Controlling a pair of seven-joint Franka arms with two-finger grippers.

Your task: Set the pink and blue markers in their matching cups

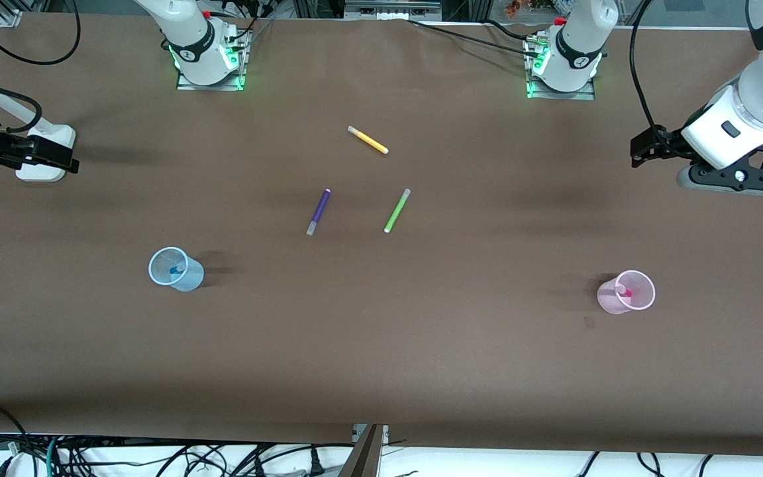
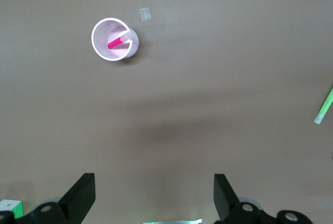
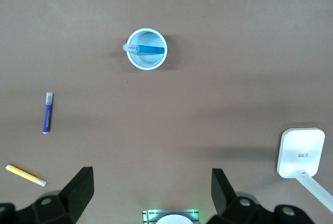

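Blue marker (image 1: 175,270) stands inside the pale blue cup (image 1: 185,277); I see my right gripper (image 3: 148,193) raised over bare table, fingers apart. Toward the left arm's end from that cup, the pink marker (image 1: 624,290) sits in the pink cup (image 1: 640,301), and the left gripper (image 2: 155,195) hangs spread, empty.

Brown table (image 1: 421,344): blue cup (image 1: 176,269), pink cup (image 1: 626,292), three loose markers (purple (image 1: 318,212), green (image 1: 397,211), yellow (image 1: 367,140))

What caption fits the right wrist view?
Right gripper, fingers open, high over the blue cup holding the blue marker; purple marker lies loose.
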